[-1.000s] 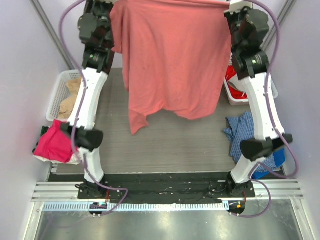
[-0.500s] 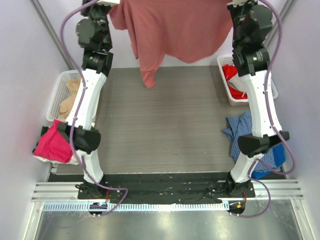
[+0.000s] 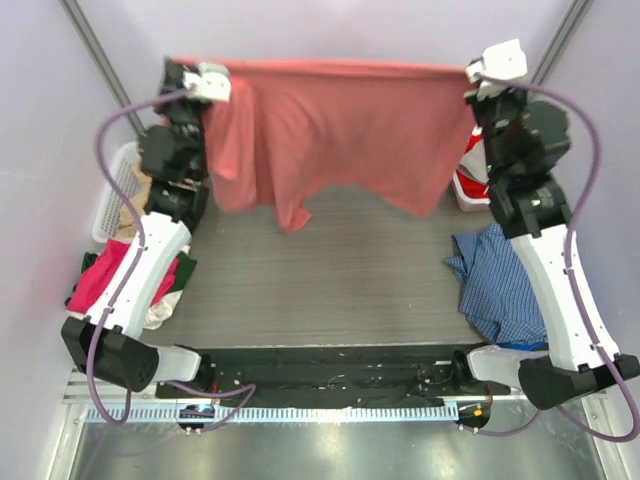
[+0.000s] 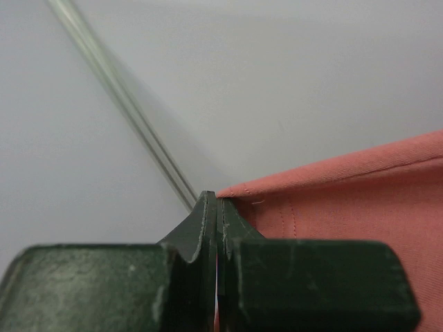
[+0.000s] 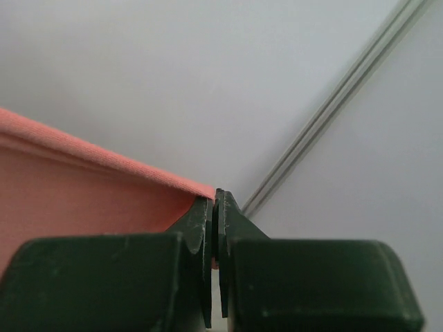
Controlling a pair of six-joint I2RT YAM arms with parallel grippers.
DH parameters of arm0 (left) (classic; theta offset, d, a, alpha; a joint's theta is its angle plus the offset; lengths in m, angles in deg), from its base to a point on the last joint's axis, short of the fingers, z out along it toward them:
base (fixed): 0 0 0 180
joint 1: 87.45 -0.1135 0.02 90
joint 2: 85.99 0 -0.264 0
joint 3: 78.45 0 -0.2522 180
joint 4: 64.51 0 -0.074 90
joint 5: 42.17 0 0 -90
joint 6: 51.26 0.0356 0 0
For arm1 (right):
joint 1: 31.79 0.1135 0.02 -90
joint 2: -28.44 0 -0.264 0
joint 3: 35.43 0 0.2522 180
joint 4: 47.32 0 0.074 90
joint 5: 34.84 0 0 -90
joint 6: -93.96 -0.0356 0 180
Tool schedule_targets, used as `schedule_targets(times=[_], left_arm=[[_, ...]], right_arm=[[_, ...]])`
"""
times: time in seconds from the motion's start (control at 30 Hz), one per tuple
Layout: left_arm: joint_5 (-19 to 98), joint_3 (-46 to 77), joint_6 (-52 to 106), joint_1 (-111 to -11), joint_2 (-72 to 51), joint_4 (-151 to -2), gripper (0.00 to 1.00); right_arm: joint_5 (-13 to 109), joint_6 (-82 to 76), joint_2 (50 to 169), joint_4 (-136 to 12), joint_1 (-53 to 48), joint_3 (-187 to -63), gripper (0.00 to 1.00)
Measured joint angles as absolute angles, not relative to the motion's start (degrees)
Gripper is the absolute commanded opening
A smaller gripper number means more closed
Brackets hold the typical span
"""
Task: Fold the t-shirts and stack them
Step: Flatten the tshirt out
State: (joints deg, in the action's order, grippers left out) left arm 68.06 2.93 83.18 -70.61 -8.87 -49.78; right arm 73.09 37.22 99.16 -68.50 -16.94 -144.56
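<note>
Both arms are up, with a salmon-red t-shirt (image 3: 340, 130) stretched wide between them across the far side of the table (image 3: 330, 270), around 12 o'clock in the overhead view. The top edge runs taut and nearly level from corner to corner, and the rest hangs down like a curtain.

The left gripper (image 4: 216, 207) sits at about 10 o'clock. Its jaws are pressed together, and the wrist view shows the shirt's stitched corner pinched right at the fingertips. The right gripper (image 5: 216, 200) is at about 2 o'clock, also clamped tight on the opposite corner, with the fabric's edge running away to the left in its own camera.

The bottom edge hangs unevenly. A bunched fold droops on the left side and one point dips lowest left of centre. From overhead I can't tell whether that tip touches the table.

At 9 o'clock a white basket (image 3: 110, 185) holds beige cloth (image 3: 126, 215). Just nearer, at about 8 o'clock, a magenta-pink shirt (image 3: 100, 280) lies heaped at the table's edge. At 3 o'clock a red garment (image 3: 468, 170) shows in a white bin beside the right arm. At 4 o'clock a blue checked cloth (image 3: 505, 285) lies crumpled, partly under that arm.
</note>
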Motion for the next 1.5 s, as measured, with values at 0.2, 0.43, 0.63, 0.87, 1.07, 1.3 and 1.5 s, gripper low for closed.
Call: schedule_targets(times=[0.2,0.43,0.63,0.87,1.07,1.3,1.5], left_arm=[[70.33,18.15,80.89,-71.53,-4.79,-55.9,0.0],[70.14,-8.67,72.67,-75.09,9.29,-65.98,0.0],[69.87,-52.19,70.44,-75.55,30.23,-74.83,0.0],[70.0,-49.02,72.1,-75.57,31.34,-72.21,0.0],[68.45,-25.35,71.6,-75.57,18.47,-64.91,0.0],[67.69,-21.26,69.04,-75.57,12.66,-59.75,0.0],[66.55,-15.4,62.88,-75.57,5.55,-65.11,0.0]], right_arm=[[74.47,36.58,101.67,-73.46,-17.53,-133.39,0.01],[73.88,36.3,111.55,-72.87,-18.38,-142.35,0.01],[73.42,35.6,127.16,-71.84,-20.83,-167.53,0.01],[73.48,35.18,134.52,-73.52,-21.63,-181.24,0.01],[72.65,33.11,127.2,-71.43,-21.68,-168.28,0.01],[70.53,31.31,119.79,-69.02,-21.68,-159.69,0.01],[69.09,27.97,113.84,-71.21,-21.7,-157.89,0.01]])
